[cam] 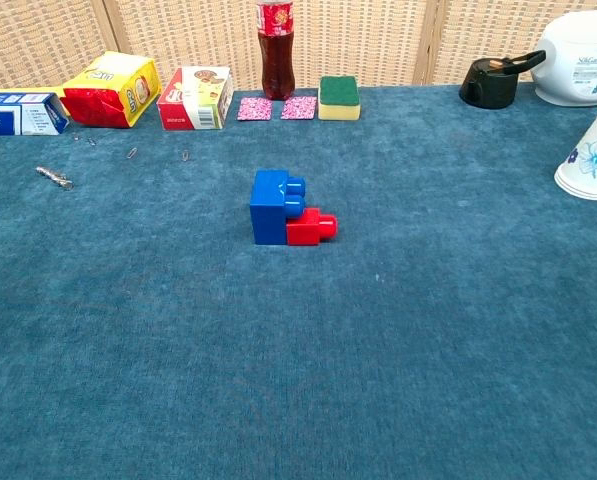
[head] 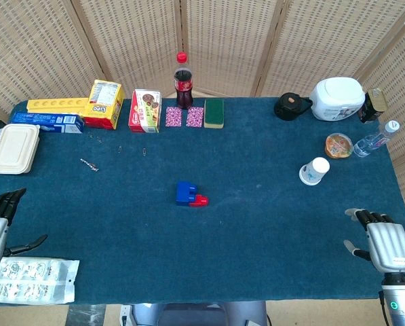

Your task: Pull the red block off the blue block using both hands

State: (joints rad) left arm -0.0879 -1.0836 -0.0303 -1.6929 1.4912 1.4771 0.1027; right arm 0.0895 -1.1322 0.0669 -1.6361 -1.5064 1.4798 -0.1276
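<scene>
Your left hand [head: 0, 224] sits at the far left edge of the head view, low in the frame, dark fingers spread and holding nothing. Your right hand [head: 382, 243] is down in the lower right corner, fingers apart, empty too. Neither one shows in the chest view, so both are well apart from the work.

And there's the work: dead centre of the blue cloth [head: 256, 224], the blue block [cam: 273, 207] with the red block [cam: 308, 229] plugged into its lower right side. The pair lies on its side, studs pointing toward the right of the frame. They're touching, fully joined, nothing separated yet.

These look like hard plastic bricks: light, stiff, smooth-faced, and likely a bit slippery. I'd judge the joint is a friction fit, so a straight pull along the stud direction should beat any twisting. The blue one is the bigger body, so take it across its broad flat sides from the left. The red one is small and low, so pinch its top and bottom faces from the right, clear of the seam. Being so light, the pair may skid if you nudge it first.
</scene>
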